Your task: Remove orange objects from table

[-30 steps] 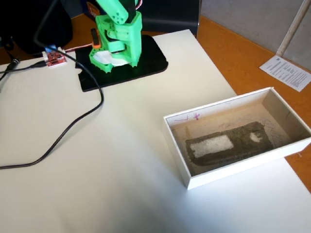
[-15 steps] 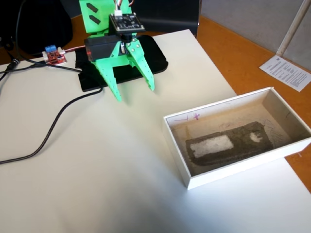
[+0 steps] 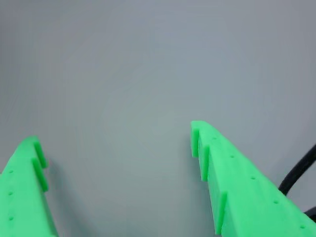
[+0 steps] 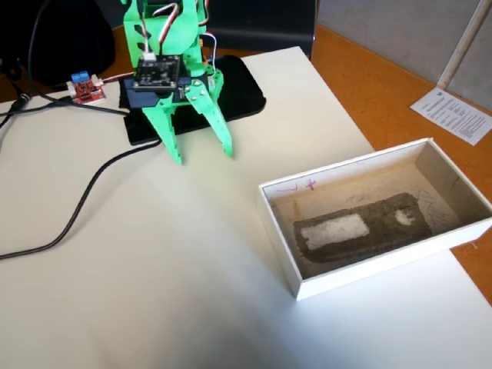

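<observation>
In the fixed view the green pincer (image 4: 203, 156) points down at the far left part of the white surface (image 4: 192, 261), its two fingers spread wide apart with nothing between them. Their tips hang just above or at the tabletop, near the front edge of the black base plate (image 4: 244, 91). The wrist view shows the same: both green fingers (image 3: 237, 182) splayed over bare white surface, a black cable (image 3: 301, 173) at the right edge. The orange cloth lump cannot be seen in either view. To the right, well apart from the pincer, sits an open white box (image 4: 361, 265) with a grey inside. A black cable (image 4: 84, 207) curves across the left of the surface.
</observation>
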Robot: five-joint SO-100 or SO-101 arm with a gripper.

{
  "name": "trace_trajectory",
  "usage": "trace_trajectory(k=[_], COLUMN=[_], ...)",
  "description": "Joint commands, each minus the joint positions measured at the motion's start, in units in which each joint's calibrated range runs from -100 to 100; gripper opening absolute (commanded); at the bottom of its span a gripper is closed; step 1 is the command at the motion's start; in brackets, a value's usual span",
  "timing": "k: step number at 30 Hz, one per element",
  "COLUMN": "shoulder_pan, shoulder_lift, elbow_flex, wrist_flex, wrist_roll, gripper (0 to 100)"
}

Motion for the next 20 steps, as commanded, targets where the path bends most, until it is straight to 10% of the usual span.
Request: trace_trajectory(k=[1, 20], shoulder_pan=[-1.66, -7.94], shoulder_lift=[0.35, 0.35], elbow_flex=[-0.2, -0.2], wrist_flex=[0.04, 0.04], wrist_roll=[-3.32, -3.32], gripper=[29, 24])
